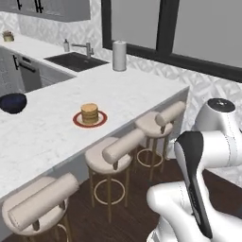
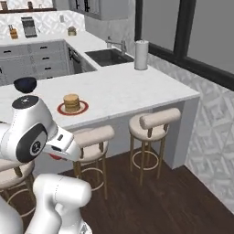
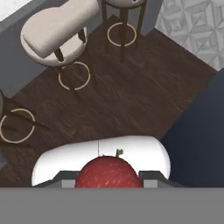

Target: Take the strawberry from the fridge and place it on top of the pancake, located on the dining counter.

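Dark wood flooring [image 3: 131, 100] lay beneath my hand, with beige-cushioned stools [image 3: 59, 28] standing on it along the edge of the dining counter [image 1: 56, 127].

Item: dining counter, white with faint grey veins, long and wide. Three stools showed at its near edge in the left base view, each with a rolled backrest.

Item: pancake [image 1: 89, 113], a pale tan stack on an orange-red plate [image 1: 78, 121], resting on the counter near its stool-side edge. Nothing sat on top of the stack.

Item: dark bowl [image 1: 12, 102], on the counter, well apart from the pancake, toward the kitchen side.

Item: paper towel roll [image 1: 119, 56], upright at the far end of the counter, beside the sink [image 1: 75, 60].

Item: strawberry [image 3: 108, 173], red with pale seeds and a small green stem, held at the bottom of the hand view between my finger tips. It hung over the floor, off the counter, short of the stools.

Item: my gripper [image 3: 108, 181], closed on the strawberry; the tips themselves showed on either side of the fruit. In the right base view a patch of red [image 2: 55, 156] showed under my hand, below counter height, in front of the stools.
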You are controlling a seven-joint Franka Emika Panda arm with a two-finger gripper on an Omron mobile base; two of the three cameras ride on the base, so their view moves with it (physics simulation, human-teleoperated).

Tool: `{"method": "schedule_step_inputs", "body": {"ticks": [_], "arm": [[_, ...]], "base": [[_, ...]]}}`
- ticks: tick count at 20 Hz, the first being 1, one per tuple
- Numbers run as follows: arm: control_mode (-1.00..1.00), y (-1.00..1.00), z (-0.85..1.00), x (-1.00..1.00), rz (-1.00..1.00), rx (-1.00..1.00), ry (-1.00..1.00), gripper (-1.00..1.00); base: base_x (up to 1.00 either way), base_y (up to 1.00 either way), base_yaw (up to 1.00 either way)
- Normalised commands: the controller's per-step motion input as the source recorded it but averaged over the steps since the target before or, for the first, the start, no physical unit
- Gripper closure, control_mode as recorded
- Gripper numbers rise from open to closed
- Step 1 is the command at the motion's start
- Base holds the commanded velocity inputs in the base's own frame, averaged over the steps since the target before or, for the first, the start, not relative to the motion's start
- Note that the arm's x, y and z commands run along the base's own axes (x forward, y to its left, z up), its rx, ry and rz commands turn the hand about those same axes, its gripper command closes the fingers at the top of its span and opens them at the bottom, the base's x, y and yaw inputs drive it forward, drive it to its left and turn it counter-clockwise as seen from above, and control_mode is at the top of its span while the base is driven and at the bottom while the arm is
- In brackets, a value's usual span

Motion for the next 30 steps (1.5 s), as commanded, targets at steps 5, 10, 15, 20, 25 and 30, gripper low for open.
{"method": "schedule_step_inputs", "body": {"ticks": [5,10,15,20,25,30], "arm": [[1.0,0.0,0.0,0.0,0.0,0.0,0.0,1.0],[1.0,0.0,0.0,0.0,0.0,0.0,0.0,1.0],[1.0,0.0,0.0,0.0,0.0,0.0,0.0,1.0],[1.0,0.0,0.0,0.0,0.0,0.0,0.0,1.0],[1.0,0.0,0.0,0.0,0.0,0.0,0.0,1.0],[1.0,0.0,0.0,0.0,0.0,0.0,0.0,1.0]], "base": [[0.83,-0.72,0.7],[0.83,-0.47,0.76],[0.38,-0.43,0.52],[0.57,-0.36,0.11],[0.48,0.3,-0.05],[0.07,0.68,0.05]]}}
